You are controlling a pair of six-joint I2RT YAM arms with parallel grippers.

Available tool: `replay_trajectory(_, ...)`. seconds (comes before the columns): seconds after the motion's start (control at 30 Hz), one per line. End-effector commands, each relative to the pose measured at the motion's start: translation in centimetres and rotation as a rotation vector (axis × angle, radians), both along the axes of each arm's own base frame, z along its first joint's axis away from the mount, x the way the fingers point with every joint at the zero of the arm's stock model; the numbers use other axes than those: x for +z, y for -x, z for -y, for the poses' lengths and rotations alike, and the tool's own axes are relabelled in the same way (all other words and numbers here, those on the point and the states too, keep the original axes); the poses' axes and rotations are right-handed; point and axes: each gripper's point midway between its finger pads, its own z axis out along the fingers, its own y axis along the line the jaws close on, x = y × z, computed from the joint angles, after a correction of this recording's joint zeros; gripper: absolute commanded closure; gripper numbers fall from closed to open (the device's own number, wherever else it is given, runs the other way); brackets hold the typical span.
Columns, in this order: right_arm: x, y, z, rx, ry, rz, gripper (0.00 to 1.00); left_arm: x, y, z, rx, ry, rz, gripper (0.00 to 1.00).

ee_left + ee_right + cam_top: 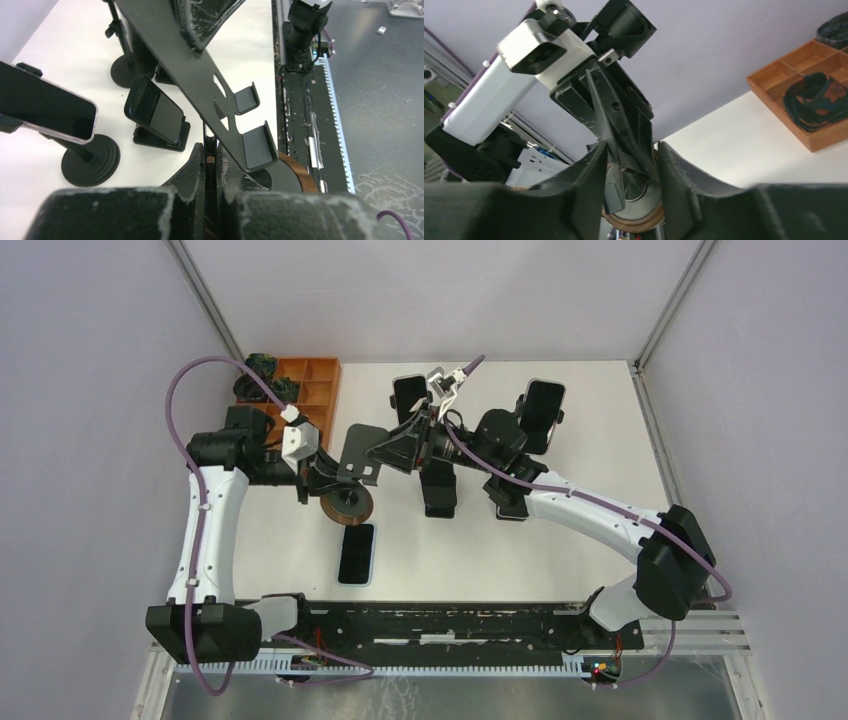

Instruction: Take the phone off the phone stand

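Observation:
The phone stand (352, 472) is a black tilted plate (200, 65) on a thin stem over a round wooden-rimmed base (347, 507). Its two support lips (255, 147) hold nothing. A dark phone (356, 553) lies flat on the table just in front of the base. My left gripper (318, 483) (211, 150) is shut on the stand's stem, high up near the plate. My right gripper (385, 455) (631, 150) comes in from the right, with its fingers astride one edge of the plate (616, 112).
Other stands with phones stand behind and to the right: (409, 392), (543, 410), (440, 490); two appear in the left wrist view (45, 107) (155, 115). A wooden compartment tray (305, 390) with cables sits at the back left. A black rail (450, 625) runs along the near edge.

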Motion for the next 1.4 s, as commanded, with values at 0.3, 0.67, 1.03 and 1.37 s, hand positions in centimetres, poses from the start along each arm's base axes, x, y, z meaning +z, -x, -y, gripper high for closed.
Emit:
replay_trajectory(0.3, -0.6, 0.4, 1.5, -0.051, 0.071, 0.115, 1.00, -1.4, 0.5, 0.2, -0.003, -0.027, -0.086, 0.01)
replay_trajectory(0.67, -3.3, 2.7, 0.8, 0.011, 0.147, 0.234, 1.00, -0.8, -1.1, 0.3, -0.001, -0.014, -0.146, 0.09)
replay_trajectory(1.03, -4.4, 3.2, -0.4, 0.025, 0.181, 0.268, 0.99, -2.0, -1.0, 1.1, -0.042, -0.052, -0.191, 0.72)
replay_trajectory(1.37, -6.0, 0.7, 3.2, -0.115, 0.259, 0.220, 0.31, -5.2, -4.5, -0.4, -0.024, -0.209, -0.173, 0.98)
